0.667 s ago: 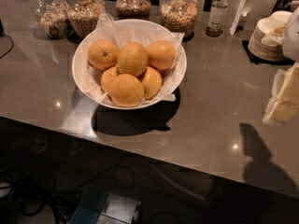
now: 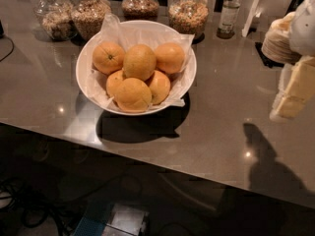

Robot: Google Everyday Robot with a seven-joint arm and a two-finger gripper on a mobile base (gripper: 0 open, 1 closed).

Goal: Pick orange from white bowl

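The white bowl (image 2: 88, 58) stands on the grey counter, left of centre, lined with crinkled white paper. It holds several oranges. The large, paler yellowish orange (image 2: 139, 61) lies on top in the middle of the pile. A deeper-orange fruit with a dark stem mark (image 2: 108, 57) lies to its left. My gripper (image 2: 294, 90), cream and white, hangs at the right edge of the view, above the counter. It is well to the right of the bowl, apart from it, and holds nothing that I can see.
Several glass jars of grains and nuts (image 2: 88, 14) stand in a row behind the bowl, with a small bottle (image 2: 229, 13) to their right. A stack of white plates (image 2: 278, 41) sits at the far right. The counter's front edge (image 2: 147, 163) runs below the bowl.
My gripper has shifted slightly to the left. The bowl and the oranges have not moved.
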